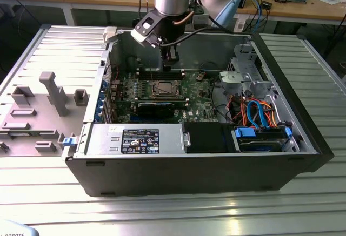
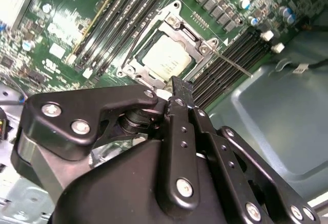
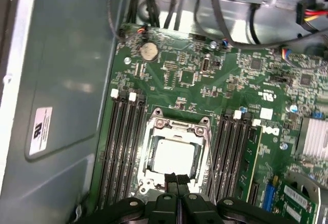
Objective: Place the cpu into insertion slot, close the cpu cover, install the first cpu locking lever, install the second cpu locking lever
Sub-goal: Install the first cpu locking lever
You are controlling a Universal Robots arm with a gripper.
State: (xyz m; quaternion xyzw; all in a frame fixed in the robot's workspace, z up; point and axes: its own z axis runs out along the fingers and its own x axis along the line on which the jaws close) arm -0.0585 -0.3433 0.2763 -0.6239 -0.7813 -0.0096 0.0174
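First wrist view is showing the cpu (image 3: 173, 157) sitting in the insertion slot (image 3: 146, 185) under the lowered cpu cover (image 3: 149, 147), while the end effector (image 3: 177, 177) is hovering close above, fully closed and empty; lever latching cannot be judged.

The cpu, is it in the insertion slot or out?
In: the cpu lies flat inside the insertion slot, its pale top framed by the slot's silver metal, in the first wrist view.
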